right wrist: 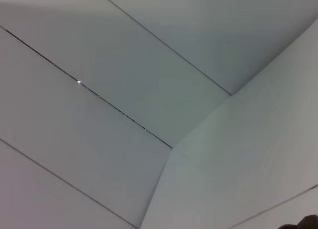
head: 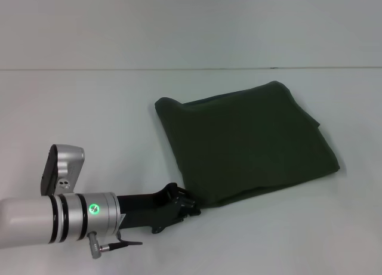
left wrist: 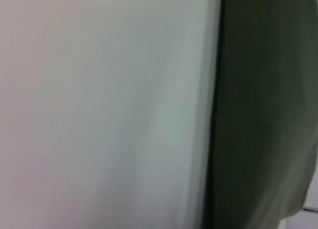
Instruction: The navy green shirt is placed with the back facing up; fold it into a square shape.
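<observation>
Lying folded into a rough square right of centre on the white table (head: pixel 71 108), the navy green shirt (head: pixel 250 144) meets the left gripper (head: pixel 190 204) at its near-left corner; whether that claw grips cloth cannot be told.

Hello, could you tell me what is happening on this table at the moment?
The robot is folding a dark olive-green shirt, which already lies in a rough rectangle on the white table, with its plain fabric up. The left tool is low at the shirt's near-left corner; whether it grips the cloth is unclear. The right arm is out of the head view, and its wrist camera shows only walls and ceiling.
</observation>
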Motion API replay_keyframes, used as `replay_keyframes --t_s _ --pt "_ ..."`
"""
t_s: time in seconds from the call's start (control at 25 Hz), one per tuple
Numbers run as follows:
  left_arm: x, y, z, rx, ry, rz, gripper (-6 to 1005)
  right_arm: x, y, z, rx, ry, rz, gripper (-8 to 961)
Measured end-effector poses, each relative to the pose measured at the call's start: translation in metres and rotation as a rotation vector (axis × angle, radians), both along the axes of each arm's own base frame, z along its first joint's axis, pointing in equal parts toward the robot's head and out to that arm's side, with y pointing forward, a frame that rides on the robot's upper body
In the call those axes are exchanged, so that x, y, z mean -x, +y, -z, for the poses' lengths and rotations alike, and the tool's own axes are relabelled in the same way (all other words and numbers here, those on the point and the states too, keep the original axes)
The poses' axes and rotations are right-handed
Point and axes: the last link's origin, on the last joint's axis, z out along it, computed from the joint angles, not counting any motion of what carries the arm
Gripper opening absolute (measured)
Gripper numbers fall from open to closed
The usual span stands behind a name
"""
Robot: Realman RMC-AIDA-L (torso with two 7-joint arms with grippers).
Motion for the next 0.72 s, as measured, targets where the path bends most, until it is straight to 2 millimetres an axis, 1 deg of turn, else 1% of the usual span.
replay_keyframes --t_s 0.28,0.52,0.6,0.72 --pt "-0.004 0.001 -0.003 -0.020 -0.030 0.029 29 0.001 0.001 0.002 0.006 0.009 0.000 851" --pt "-0.002 0.003 -0.009 -0.038 -0.025 0.037 27 0.003 0.003 0.002 0.005 0.009 -0.003 851" --pt "0.005 0.008 -0.022 -0.076 -0.002 0.038 27 0.003 0.004 0.002 0.005 0.007 -0.001 851" --pt "0.022 0.016 -0.047 -0.134 0.051 0.027 26 0.002 0.004 0.002 0.004 0.007 0.001 851"
